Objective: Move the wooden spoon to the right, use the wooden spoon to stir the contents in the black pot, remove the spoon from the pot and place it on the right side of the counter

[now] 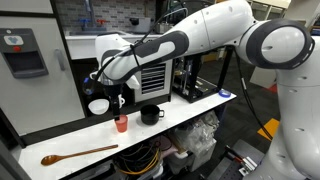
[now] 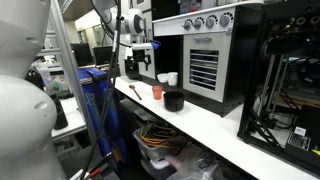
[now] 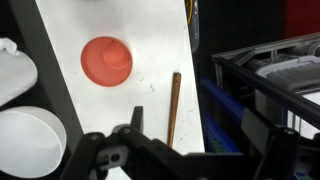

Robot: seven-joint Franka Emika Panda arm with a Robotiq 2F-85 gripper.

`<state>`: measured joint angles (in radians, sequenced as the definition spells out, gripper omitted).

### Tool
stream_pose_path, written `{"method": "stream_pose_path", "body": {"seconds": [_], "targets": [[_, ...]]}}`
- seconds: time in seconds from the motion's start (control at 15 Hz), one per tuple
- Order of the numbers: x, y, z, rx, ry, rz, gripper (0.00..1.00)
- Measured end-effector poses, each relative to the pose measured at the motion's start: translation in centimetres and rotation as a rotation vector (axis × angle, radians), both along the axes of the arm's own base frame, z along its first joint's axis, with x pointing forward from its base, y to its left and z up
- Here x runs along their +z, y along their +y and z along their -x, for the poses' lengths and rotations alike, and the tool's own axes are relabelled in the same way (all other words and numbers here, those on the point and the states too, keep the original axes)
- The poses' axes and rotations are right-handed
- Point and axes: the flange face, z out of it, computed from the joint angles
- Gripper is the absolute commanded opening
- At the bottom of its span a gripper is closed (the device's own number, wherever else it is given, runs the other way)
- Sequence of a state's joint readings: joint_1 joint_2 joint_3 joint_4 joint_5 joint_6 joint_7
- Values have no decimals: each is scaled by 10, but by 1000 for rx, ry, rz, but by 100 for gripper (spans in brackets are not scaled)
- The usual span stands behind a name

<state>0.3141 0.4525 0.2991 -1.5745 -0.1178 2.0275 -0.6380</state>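
Status by item.

End effector [image 1: 112, 97]: hangs above the desk [image 1: 195, 112], near the white mug [image 1: 98, 106] and the red cup [image 1: 121, 124], clear of the surface. Jaws spread wide, with nothing gripped. In the wrist view, appears as two dark fingers [image 3: 136, 115] at the bottom edge, set far apart.

Wooden spoon [image 1: 80, 154]: lies flat on the desk near the front edge, outside the black pot [image 1: 150, 115] and free of the end effector. In an exterior view, points its oval bowl toward the picture's left and its handle toward the red cup. Stops short of the cup, without contact. In the wrist view, shows only as a straight length of handle running up the picture from between the fingers, beside the red cup and apart from it.

Black pot: stands upright on the desk, just beside the red cup. In an exterior view, sits in front of a white-fronted appliance [image 2: 200, 60] with a row of knobs and a vented panel. Contents not discernible.

White mug: stands upright toward the rear of the desk. In the wrist view, shows at the left edge, above a white bowl.
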Motion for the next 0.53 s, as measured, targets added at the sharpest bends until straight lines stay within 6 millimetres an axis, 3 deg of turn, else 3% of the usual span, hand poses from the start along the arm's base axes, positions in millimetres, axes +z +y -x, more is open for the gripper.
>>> {"method": "stream_pose_path", "body": {"seconds": [0.27, 0.53], "targets": [[-16, 30, 1, 3, 0, -16, 100], [-30, 33, -2, -43, 16, -16, 100]]}}
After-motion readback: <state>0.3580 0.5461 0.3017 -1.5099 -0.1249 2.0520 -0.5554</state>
